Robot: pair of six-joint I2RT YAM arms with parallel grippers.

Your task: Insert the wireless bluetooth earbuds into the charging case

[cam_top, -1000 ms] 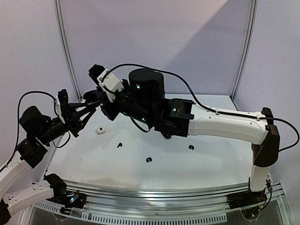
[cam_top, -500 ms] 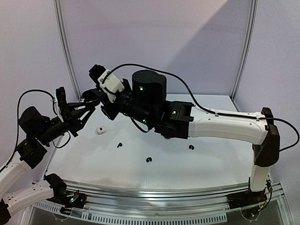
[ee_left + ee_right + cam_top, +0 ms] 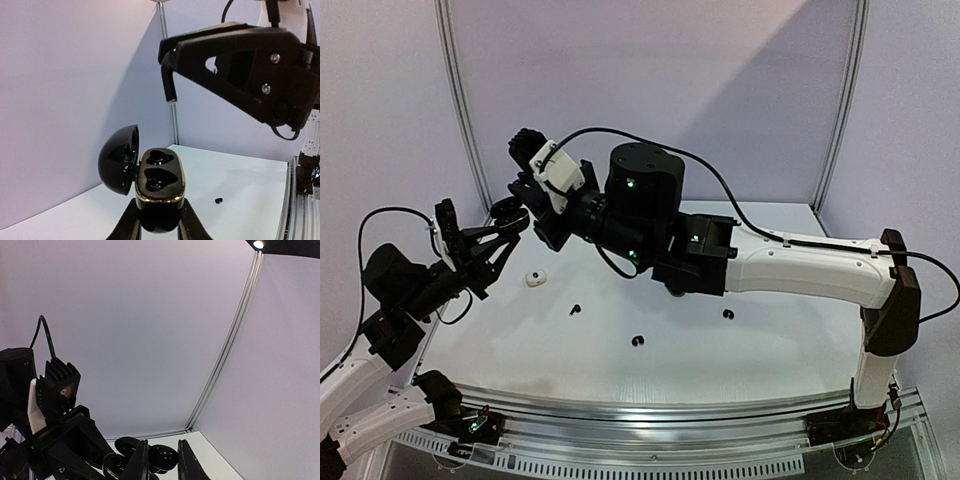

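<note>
My left gripper is shut on a black charging case with a gold rim, held up in the air over the table's far left. Its lid hangs open to the left. I cannot tell whether its two dark hollows hold anything. My right gripper hovers just above the case, shut on a glossy black earbud that sits between its fingers. Three more black earbuds lie on the table. A small white rounded object lies near the left.
The right arm stretches high above the white table from right to left. Purple walls and metal posts close in the back and the sides. A curved rail runs along the near edge.
The left arm has stayed almost still with the case. The right gripper has risen a little above it. Both grips are unchanged.
</note>
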